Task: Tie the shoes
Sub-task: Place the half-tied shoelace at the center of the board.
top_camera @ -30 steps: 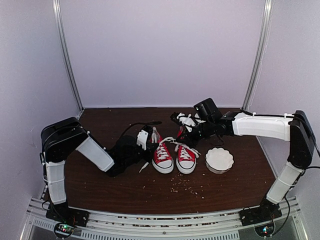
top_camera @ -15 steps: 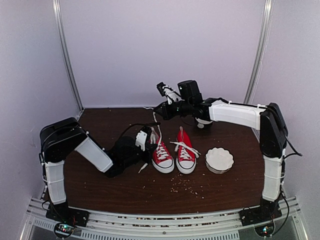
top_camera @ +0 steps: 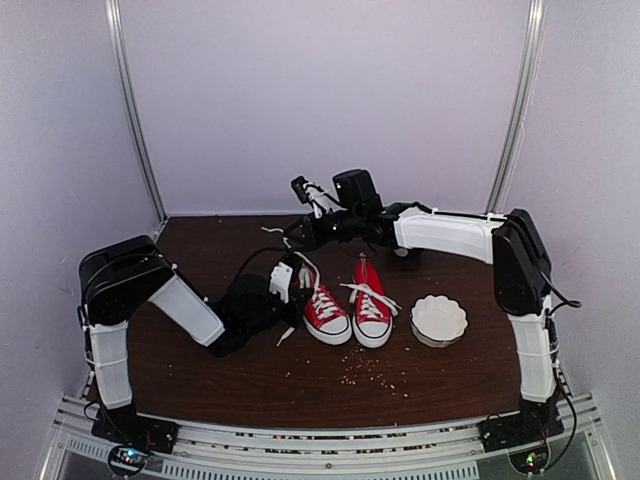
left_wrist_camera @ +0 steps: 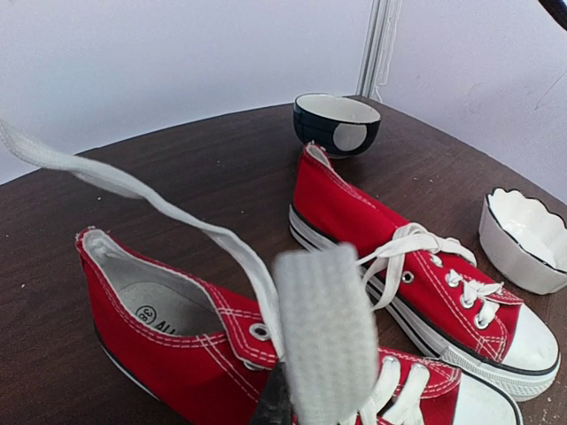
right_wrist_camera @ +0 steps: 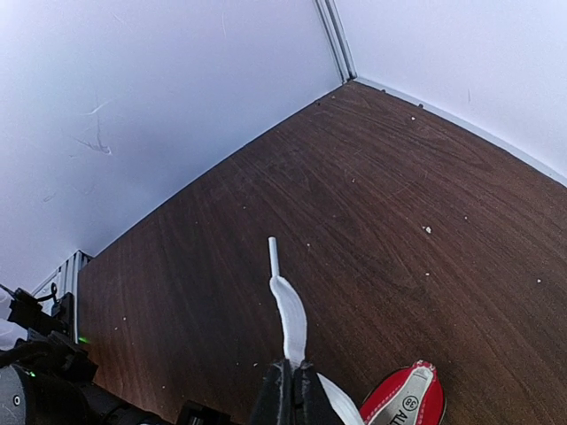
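Note:
Two red shoes stand side by side mid-table, toes toward the arms: the left shoe [top_camera: 326, 312] [left_wrist_camera: 177, 341] and the right shoe [top_camera: 371, 308] [left_wrist_camera: 416, 270]. My left gripper [top_camera: 296, 290] [left_wrist_camera: 282, 409] is low beside the left shoe, shut on one white lace [left_wrist_camera: 326, 332] that hangs blurred close to the lens. My right gripper [top_camera: 292, 238] [right_wrist_camera: 292, 382] is raised behind and to the left of that shoe, shut on its other lace [right_wrist_camera: 290, 314] [left_wrist_camera: 133, 188], which runs slack up from the top eyelet. The lace's tip [right_wrist_camera: 273, 248] pokes out past the fingers. The right shoe's laces lie loose over its tongue.
A white scalloped bowl [top_camera: 439, 319] [left_wrist_camera: 528, 237] sits right of the shoes. A dark bowl [left_wrist_camera: 337, 124] stands behind them, under the right forearm. Crumbs [top_camera: 375, 375] are scattered on the brown table in front of the shoes. White walls close in the back and sides.
My right arm has swung left and risen, drawing the left shoe's lace up and back, still slack. The left arm and both shoes have stayed put.

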### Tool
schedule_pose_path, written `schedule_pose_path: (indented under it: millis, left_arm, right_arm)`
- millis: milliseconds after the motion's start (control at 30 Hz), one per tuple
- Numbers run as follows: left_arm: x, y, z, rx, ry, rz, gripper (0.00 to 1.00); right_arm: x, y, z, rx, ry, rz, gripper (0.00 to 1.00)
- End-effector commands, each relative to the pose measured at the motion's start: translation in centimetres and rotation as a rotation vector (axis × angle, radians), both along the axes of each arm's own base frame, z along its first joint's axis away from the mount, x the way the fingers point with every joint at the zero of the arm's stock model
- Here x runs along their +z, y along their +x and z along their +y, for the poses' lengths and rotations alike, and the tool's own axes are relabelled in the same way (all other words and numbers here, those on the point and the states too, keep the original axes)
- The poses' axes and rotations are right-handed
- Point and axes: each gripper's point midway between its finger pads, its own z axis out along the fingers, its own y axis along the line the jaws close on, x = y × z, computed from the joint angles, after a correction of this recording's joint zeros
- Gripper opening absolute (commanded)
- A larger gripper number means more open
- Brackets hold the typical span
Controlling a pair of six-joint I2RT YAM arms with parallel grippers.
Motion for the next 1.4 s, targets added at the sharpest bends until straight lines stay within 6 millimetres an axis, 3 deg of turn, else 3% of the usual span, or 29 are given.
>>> schedule_pose_path:
  millis: [0,67,167,300,467,633,767,900,1000,1167,1367]
  left_arm:
    - [2.3,0.4,0.4,0.016,-0.040,-0.058,0.00]
    - [2.3,0.3,0.4,0.013,-0.038,-0.060,0.00]
    - [2.2,0.3,0.4,0.013,-0.035,-0.062,0.00]
    - [2.1,0.4,0.5,0.014,-0.042,-0.058,0.00]
    - [2.0,0.6,0.7,0.007,-0.064,-0.043,0.00]
    - [1.9,0.8,0.9,0.006,-0.077,-0.036,0.00]
    - [1.8,1.0,0.7,0.000,-0.069,-0.031,0.00]
    - [1.7,1.0,0.6,0.001,-0.067,-0.028,0.00]
    - [1.7,1.1,0.5,0.004,-0.064,-0.026,0.00]
    - [1.6,1.3,0.5,0.008,-0.059,-0.024,0.00]
    - [1.5,1.5,0.2,0.004,-0.054,-0.021,0.00]
  right_arm:
    - [0.6,-0.4,1.0,0.042,0.045,0.019,0.00]
    - [0.3,-1.0,1.3,0.075,0.052,0.051,0.01]
    - [0.1,-1.4,0.7,0.072,0.022,0.064,0.29]
    - [0.9,-1.3,-1.1,0.037,-0.017,0.029,0.41]
    - [1.3,-1.8,-4.1,0.022,-0.019,0.018,0.43]
    - [-0.3,-4.5,-5.8,0.105,0.002,0.003,0.44]
    - [-1.1,-5.8,-5.6,0.169,0.031,0.007,0.50]
    - [-1.4,-5.8,-4.7,0.172,0.058,0.004,0.52]
    - [-1.8,-6.0,-3.6,0.179,0.064,0.007,0.60]
    - [-2.9,-5.9,-3.1,0.170,0.058,0.027,0.58]
    - [-3.8,-5.8,-2.6,0.161,0.055,0.051,0.49]
